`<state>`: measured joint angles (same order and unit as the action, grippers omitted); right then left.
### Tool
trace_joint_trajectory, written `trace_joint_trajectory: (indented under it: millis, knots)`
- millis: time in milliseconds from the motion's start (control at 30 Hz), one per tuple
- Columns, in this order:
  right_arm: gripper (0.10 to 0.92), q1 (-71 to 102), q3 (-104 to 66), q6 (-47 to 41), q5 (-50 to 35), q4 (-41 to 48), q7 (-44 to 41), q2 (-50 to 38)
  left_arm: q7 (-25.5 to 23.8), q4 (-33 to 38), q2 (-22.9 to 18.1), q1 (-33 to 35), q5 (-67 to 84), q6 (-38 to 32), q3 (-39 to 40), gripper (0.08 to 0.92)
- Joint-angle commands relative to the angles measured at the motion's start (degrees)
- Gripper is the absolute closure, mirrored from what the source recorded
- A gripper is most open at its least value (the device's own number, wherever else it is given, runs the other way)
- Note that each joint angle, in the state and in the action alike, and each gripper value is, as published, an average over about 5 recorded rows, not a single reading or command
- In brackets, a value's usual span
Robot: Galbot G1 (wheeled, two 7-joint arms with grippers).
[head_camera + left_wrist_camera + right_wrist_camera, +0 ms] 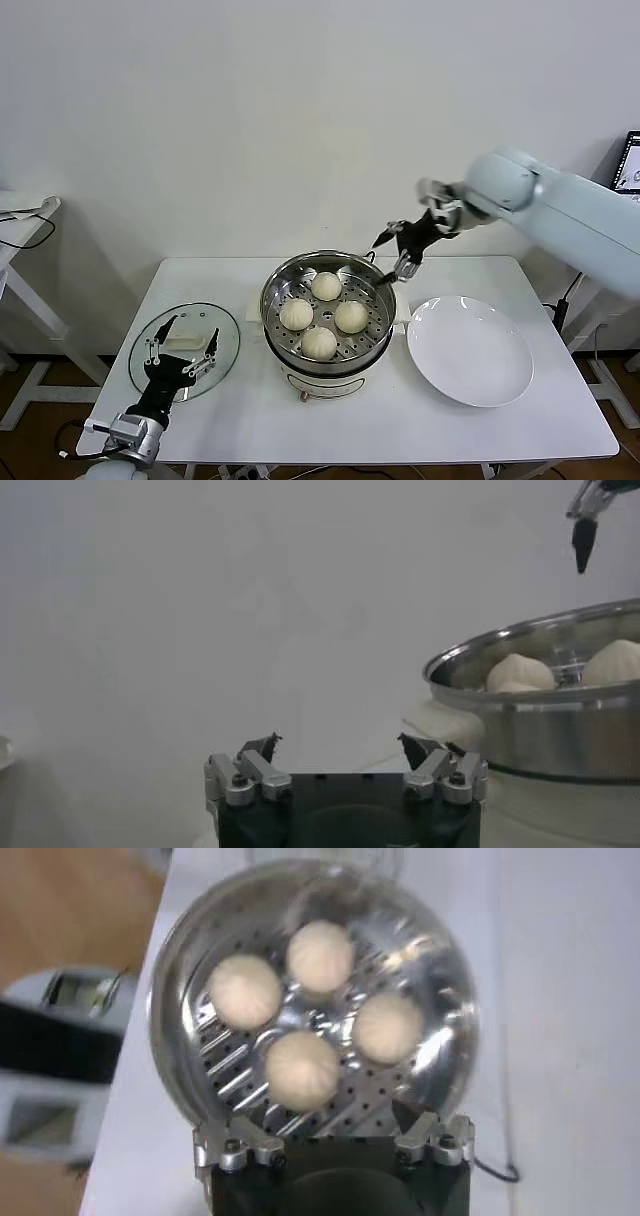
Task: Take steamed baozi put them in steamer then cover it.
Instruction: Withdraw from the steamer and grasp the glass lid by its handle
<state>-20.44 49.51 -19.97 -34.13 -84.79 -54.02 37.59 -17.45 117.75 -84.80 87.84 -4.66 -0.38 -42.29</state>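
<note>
Baozi in uncovered steamer, right hand apparently empty above.

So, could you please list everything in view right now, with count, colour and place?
table: one, white, under everything.
steamer: one, shiny steel, table centre.
baozi: four, cream-white, on the steamer's perforated tray.
cover: one, clear glass with white handle, flat on the table to the steamer's left.
plate: one, white, empty, right of the steamer.
left gripper: open, over the cover.
right gripper: open, above the steamer's back rim.
</note>
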Motion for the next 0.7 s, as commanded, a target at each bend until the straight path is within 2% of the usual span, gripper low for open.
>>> trace_joint_trajectory:
  millis: [33, 133, 333, 500, 700]
  knots:
    - [0.203, 38.7, -38.8, 15.9, -14.8, -11.5, 35.2, -16.5, 0.7, -0.5, -0.5, -1.0, 3.9, 0.2, 0.3, 0.177]
    - [0.203, 54.6, -53.9, 18.9, -15.2, -14.7, 42.5, -15.0, 1.7, -1.4, -0.6, -1.4, 4.0, -1.2, 0.6, 0.177]
    - [0.203, 81.6, -79.6, 21.5, -11.7, -21.2, 50.8, -4.3, 4.6, -3.1, -0.5, -2.8, 3.8, -4.0, 0.8, 0.177]
    - [0.203, 94.4, -87.0, 25.1, -5.0, -26.2, 55.6, 8.2, 4.5, -3.7, -0.3, -3.5, 4.1, -4.8, 0.6, 0.177]
    - [0.203, 101.3, -86.6, 32.6, 4.1, -28.6, 61.3, 22.3, 5.7, -5.1, -0.4, -4.2, 2.2, -6.6, 0.8, 0.177]
